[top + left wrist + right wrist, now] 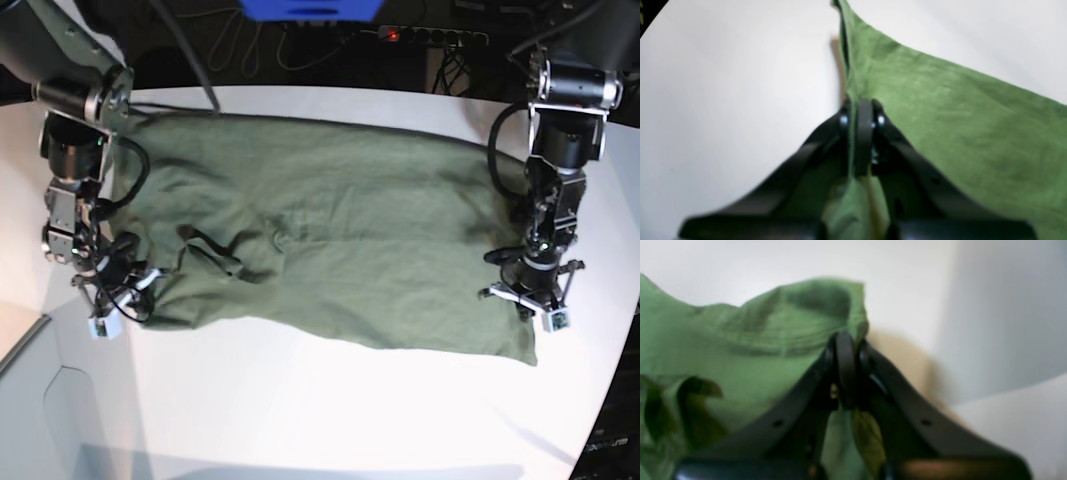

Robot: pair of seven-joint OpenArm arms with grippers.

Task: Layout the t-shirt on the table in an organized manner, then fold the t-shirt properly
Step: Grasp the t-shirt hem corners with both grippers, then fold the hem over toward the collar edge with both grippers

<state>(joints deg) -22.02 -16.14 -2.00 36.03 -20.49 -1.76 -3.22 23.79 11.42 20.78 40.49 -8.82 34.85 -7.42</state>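
1. While both arms sit low at the shirt's ends, note that your left gripper (863, 110) has its jaws pressed together on a pinch of olive cloth, with fabric bunched behind the fingers in the left wrist view.
2. Your right gripper (846, 341) is likewise clamped tight on a gathered fold of the t-shirt (330, 230); a wad of cloth hangs between its arms.
3. From the base camera, the right gripper grips the edge at about 8 o'clock of the garment, and the left gripper (530, 285) holds at about 4 o'clock.
4. Between them the t-shirt lies lengthwise across the white table (320, 410), mostly spread, with a wrinkled knot of cloth near 9 o'clock of its middle.
5. Risk: the right grip looks to hold several layers, so lifting could drag the bunch along and leave the wrinkles in.
6. Risk: if you pull the two ends apart unevenly, the cloth may slip from one pinch or skew on the table.
7. Risk: the far edge lies close to the table's 12 o'clock rim; a careless tug could send it over.
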